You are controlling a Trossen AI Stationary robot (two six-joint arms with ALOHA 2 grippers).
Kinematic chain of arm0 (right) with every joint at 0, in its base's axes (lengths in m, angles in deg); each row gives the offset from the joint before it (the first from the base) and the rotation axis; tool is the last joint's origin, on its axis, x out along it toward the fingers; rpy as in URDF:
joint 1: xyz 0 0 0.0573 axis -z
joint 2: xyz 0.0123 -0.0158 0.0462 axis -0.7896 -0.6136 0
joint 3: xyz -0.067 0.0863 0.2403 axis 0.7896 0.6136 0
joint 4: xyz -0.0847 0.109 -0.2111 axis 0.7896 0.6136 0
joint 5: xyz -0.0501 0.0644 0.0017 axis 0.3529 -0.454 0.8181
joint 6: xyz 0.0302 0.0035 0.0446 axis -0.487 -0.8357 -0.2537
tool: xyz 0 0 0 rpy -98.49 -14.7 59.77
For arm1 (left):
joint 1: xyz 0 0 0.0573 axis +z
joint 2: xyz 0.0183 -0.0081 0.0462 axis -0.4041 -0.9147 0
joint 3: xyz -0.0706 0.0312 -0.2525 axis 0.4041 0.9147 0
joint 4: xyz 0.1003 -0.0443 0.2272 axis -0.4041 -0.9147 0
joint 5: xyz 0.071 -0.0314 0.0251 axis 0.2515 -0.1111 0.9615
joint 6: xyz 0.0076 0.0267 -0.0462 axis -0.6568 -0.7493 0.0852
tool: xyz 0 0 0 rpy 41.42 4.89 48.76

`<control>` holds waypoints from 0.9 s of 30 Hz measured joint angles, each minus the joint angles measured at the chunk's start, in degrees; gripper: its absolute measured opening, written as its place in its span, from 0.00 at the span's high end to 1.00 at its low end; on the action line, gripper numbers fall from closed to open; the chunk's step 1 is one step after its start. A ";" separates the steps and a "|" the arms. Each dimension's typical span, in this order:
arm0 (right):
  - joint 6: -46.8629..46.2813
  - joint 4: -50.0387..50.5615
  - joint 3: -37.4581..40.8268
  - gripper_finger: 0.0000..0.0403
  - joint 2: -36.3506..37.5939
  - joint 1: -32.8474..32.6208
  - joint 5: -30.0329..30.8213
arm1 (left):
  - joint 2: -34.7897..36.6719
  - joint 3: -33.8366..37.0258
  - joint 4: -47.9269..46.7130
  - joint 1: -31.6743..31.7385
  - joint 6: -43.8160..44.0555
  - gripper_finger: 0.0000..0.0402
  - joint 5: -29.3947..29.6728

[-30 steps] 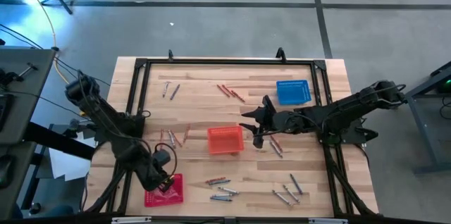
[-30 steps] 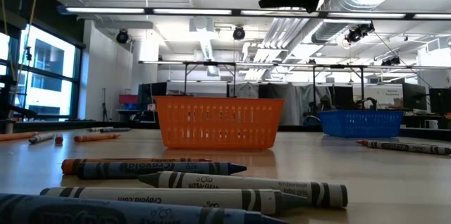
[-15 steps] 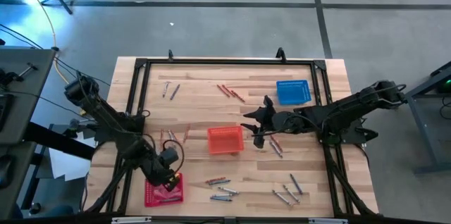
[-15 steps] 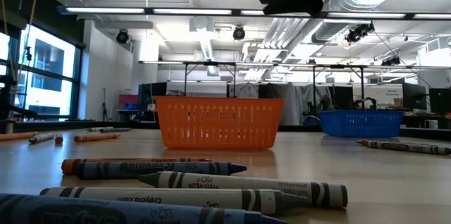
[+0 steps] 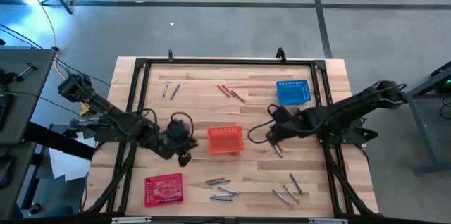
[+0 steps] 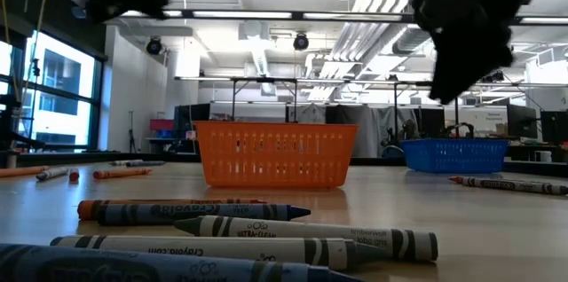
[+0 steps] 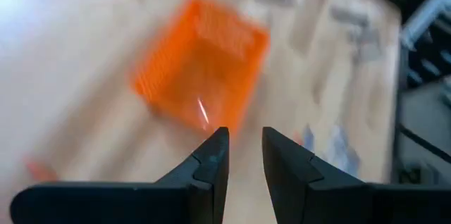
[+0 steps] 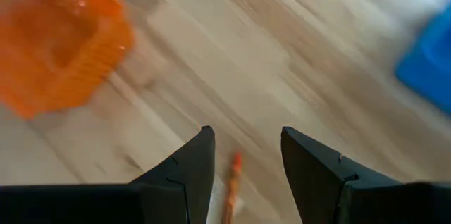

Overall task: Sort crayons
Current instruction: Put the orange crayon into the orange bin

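Crayons lie scattered on the wooden table: three red-orange ones (image 5: 230, 91) at the back, grey ones (image 5: 169, 90) at the far left, more (image 5: 220, 189) along the near edge. My left gripper (image 5: 184, 157) hovers open just left of the orange basket (image 5: 225, 139), and nothing is between its fingers (image 7: 244, 160). My right gripper (image 5: 270, 135) points down, open, right of that basket. A red-orange crayon (image 8: 231, 185) lies on the table below the gap between its fingers.
A blue basket (image 5: 293, 91) stands at the back right and a red basket (image 5: 163, 189) at the near left corner. More crayons lie near the right front (image 5: 289, 193) and close before the low camera (image 6: 266, 229). A black frame (image 5: 225, 60) borders the table.
My left gripper has risen from over the red basket and swung toward the table's far right, up to the orange basket, rolling as it went. My right gripper has tipped from nearly level to pointing down and sunk over the crayons right of the orange basket.
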 joint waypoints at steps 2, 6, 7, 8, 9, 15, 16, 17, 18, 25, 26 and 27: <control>-5.40 1.15 1.00 0.61 -0.60 -0.45 -2.50 | 0.45 0.02 3.46 0.54 -5.71 0.81 4.86; -10.33 0.50 3.29 0.61 -2.99 -1.11 -9.18 | 0.68 0.02 8.43 1.21 -15.35 0.81 8.76; -10.75 0.26 3.66 0.61 -3.53 -1.19 -9.73 | 0.68 0.02 8.87 1.45 -16.90 0.81 8.81; -11.25 -0.41 3.93 0.61 -4.07 -1.21 -10.22 | 0.68 0.02 9.44 1.54 -18.06 0.81 8.83; -11.32 -1.15 4.23 0.61 -4.37 -1.16 -10.31 | 0.68 0.02 9.95 1.62 -18.81 0.81 8.83; -11.36 -5.38 5.36 0.61 -5.47 -1.14 -14.00 | 0.66 0.02 9.42 1.95 -19.48 0.81 8.78; -11.32 -5.34 5.47 0.61 -5.58 -1.14 -14.74 | 0.66 0.02 9.30 1.95 -19.50 0.81 8.74; -11.35 -5.21 5.50 0.61 -5.75 -1.16 -15.22 | 0.66 0.02 9.32 1.95 -19.49 0.81 8.73; -11.37 -5.45 5.50 0.61 -6.12 -1.14 -15.71 | 0.66 0.02 9.28 1.95 -19.51 0.81 8.72; -11.35 -6.19 5.50 0.61 -9.37 -1.39 -19.17 | 0.66 0.02 8.95 1.95 -19.53 0.81 8.57; -11.33 -6.44 5.50 0.61 -9.96 -1.41 -19.42 | 0.66 0.02 8.91 1.95 -19.53 0.81 8.41; -11.34 -6.35 5.50 0.61 -10.47 -1.43 -19.67 | 0.66 0.02 8.91 1.95 -19.53 0.81 8.32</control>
